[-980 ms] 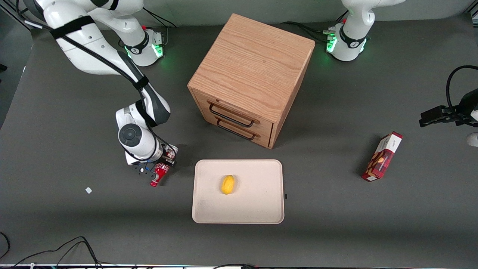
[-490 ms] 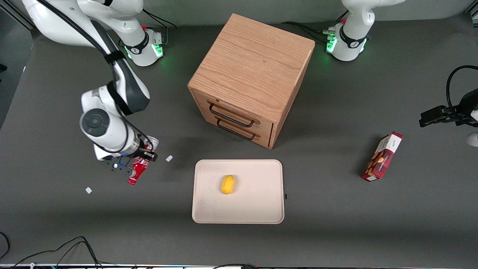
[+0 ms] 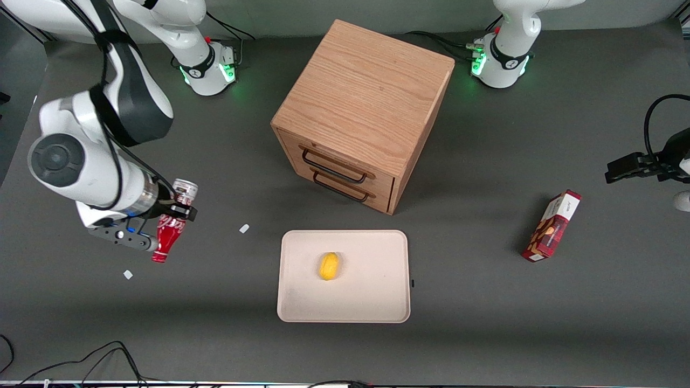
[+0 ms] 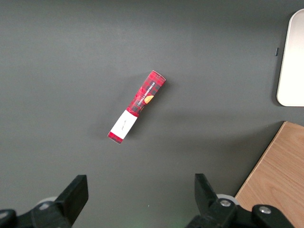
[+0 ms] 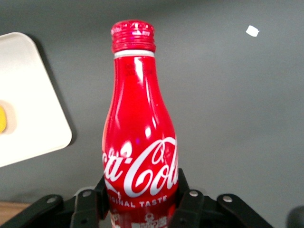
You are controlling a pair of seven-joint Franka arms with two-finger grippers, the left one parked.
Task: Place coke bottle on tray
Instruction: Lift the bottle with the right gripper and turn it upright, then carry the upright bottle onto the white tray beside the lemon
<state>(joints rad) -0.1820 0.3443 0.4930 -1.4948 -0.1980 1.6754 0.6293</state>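
The coke bottle is red with white script, a silvery base end and a narrow red neck. My right gripper is shut on its lower body and holds it above the table, tilted, neck pointing down and toward the front camera. It is well off toward the working arm's end from the cream tray. In the right wrist view the bottle sits between the two black fingers, and a corner of the tray shows beside it.
A yellow lemon-like object lies on the tray. The wooden drawer cabinet stands farther from the front camera than the tray. A red snack box lies toward the parked arm's end. Small white scraps lie on the table.
The right gripper has lifted the bottle off the table and carried it away from the tray, toward the working arm's end. A white scrap shows where the bottle was.
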